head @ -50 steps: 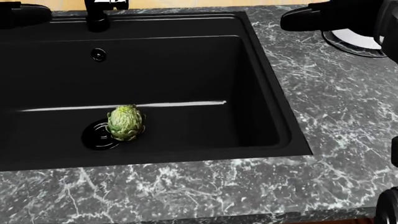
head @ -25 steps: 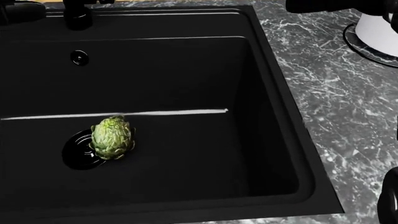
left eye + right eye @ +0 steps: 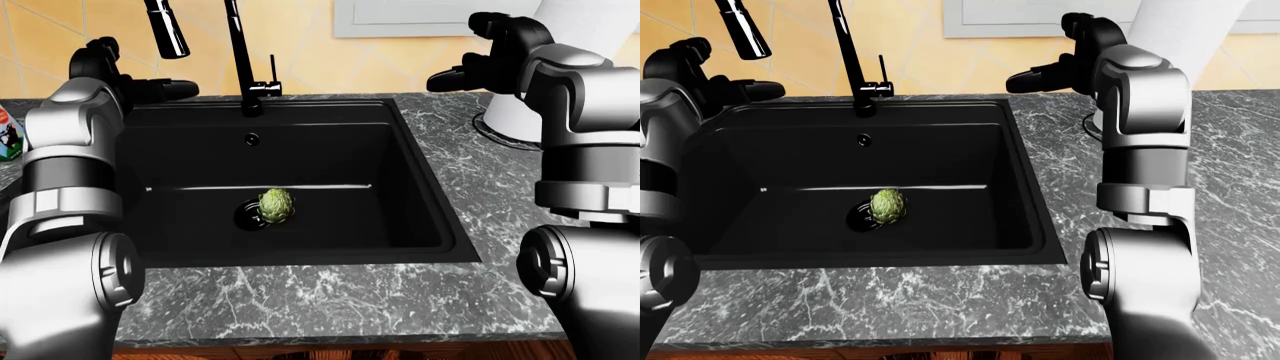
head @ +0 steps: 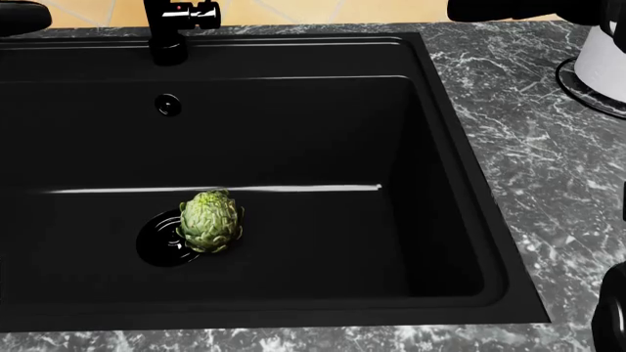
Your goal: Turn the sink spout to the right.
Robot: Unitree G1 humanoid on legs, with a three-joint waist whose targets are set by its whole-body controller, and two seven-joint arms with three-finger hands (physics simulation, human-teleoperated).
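Observation:
The black sink faucet (image 3: 238, 52) rises from its base at the sink's top edge. Its spout head (image 3: 165, 30) hangs to the left of the stem, over the sink's left part. A small lever (image 3: 270, 84) sits on the stem's right side. My left hand (image 3: 165, 90) is open at the sink's top left corner, below the spout head and not touching it. My right hand (image 3: 455, 73) is open and empty above the counter to the right of the sink, well clear of the faucet.
The black sink basin (image 4: 431, 147) holds a green artichoke (image 4: 208, 220) beside the drain (image 4: 156, 242). A white paper towel roll on a round base (image 3: 510, 112) stands on the marble counter (image 3: 330, 292) at the right. A colourful item (image 3: 8, 139) shows at the left edge.
The whole head view has shifted, so the camera moved: sink, faucet base and artichoke slid down, then right. The right hand stays at the top right. The spout shows no turn.

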